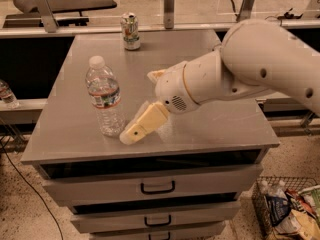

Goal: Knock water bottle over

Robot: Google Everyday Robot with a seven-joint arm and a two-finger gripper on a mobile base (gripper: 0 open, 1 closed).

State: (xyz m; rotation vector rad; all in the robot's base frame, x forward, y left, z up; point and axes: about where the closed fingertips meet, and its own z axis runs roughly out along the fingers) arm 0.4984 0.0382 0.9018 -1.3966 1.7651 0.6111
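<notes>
A: Quick, where's the task thing?

B: The water bottle (104,101) is upright with its white cap on and its label band around the upper body. It's on the left half of the worktop (200,49), nearer the front edge than the back, toward the front-left corner.

A: And the gripper?

B: The gripper (135,131) is low over the worktop near the front edge, left of the middle. It's tan and angled down toward the front-left corner. Its tip is just beside the bottle's base, on the bottle's right side.

A: Is it touching the bottle?

B: Cannot tell. It's very close at the base.

A: What's the claw state?

B: It is fully open. Nothing looks gripped in it.

A: The arm?

B: A big white arm (250,64) comes in from the right edge, across the right half of the worktop.

A: Anything else on top?

B: A drink can (131,31) stands at the back edge, left of the middle, well apart from the bottle.

A: Off the worktop?

B: There are drawers (157,187) under the front edge. A small clear bottle (6,94) sits past the left edge, partly cut off. A wire basket (290,209) is on the floor at the lower right.
</notes>
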